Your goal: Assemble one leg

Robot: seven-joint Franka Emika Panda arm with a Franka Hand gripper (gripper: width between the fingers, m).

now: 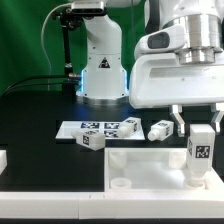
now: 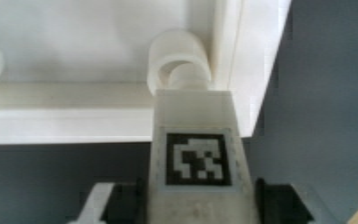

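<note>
Closest to the lens, the pincer (image 2: 194, 205) is clamped on the leg (image 2: 197, 150), one finger on each side, with the leg's black-and-white tag facing the wrist camera. The leg stands upright over the white tray (image 1: 150, 162), near a round socket (image 2: 185, 62) by the tray's wall. Whether it touches the tray cannot be told. Beyond the tray, on the black table (image 1: 40, 115), lie three spare legs and the marker board (image 1: 72, 128).
</note>
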